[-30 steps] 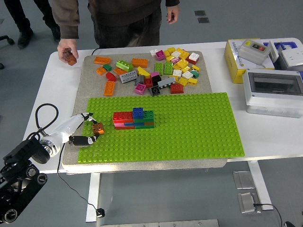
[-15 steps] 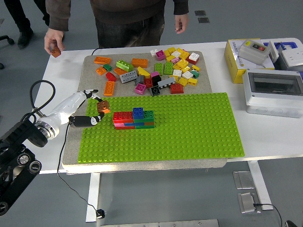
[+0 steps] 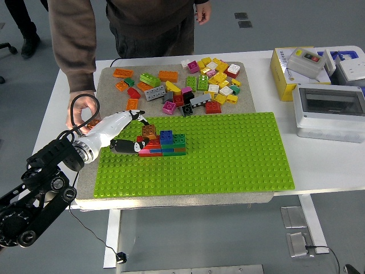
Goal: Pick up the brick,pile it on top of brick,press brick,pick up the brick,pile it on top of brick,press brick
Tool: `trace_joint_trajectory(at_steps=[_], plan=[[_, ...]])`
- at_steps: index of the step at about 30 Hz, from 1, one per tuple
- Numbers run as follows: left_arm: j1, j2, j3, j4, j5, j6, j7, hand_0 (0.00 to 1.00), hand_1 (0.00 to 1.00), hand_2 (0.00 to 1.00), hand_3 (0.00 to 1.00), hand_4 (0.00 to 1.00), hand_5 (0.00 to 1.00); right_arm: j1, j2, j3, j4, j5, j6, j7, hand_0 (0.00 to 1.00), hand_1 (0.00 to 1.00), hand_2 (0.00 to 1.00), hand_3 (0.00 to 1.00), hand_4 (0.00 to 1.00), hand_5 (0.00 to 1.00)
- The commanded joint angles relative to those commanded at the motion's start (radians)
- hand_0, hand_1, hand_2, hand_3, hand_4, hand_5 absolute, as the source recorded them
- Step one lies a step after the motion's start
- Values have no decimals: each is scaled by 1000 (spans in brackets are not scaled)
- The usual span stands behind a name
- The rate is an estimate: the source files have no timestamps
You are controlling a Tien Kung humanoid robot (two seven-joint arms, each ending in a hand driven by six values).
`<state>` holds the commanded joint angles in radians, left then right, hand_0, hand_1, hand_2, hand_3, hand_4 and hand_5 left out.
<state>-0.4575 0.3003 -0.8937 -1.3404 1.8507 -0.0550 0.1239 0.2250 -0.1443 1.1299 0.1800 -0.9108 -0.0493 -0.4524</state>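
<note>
Left hand [image 3: 132, 132] pinching brown brick [image 3: 149, 131] over red end of brick stack [image 3: 161, 144]; misaligned studs risk failed seating, or tipping the stack under pressing.

A brick [image 3: 149, 131] is being held by the left robot hand [image 3: 126, 137] over the left end of the stacked bricks [image 3: 162, 143] on the baseplate [image 3: 228, 154], with loose bricks [image 3: 194, 85] lying behind it and boxes [image 3: 319, 85] being kept at the surface's [image 3: 319, 165] right.

One head view, set high on the robot's side, looks forward and down over the whole table [image 3: 319, 171]; its near edge runs along the bottom.
</note>
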Motion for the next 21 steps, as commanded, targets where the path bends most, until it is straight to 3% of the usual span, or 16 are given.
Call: trace_joint_trajectory(at_steps=[9,21], plan=[[-17,-23,5,67,12,5,-8,998,957,940,557,581,221,2,1,-1,0,-3,1,-2,736,712,736,799,647,998],[-25,-17,27,85,5,1,-7,998,958,941,558,582,220,2,1,3,0,-9,3,-2,735,712,736,798,648,998]])
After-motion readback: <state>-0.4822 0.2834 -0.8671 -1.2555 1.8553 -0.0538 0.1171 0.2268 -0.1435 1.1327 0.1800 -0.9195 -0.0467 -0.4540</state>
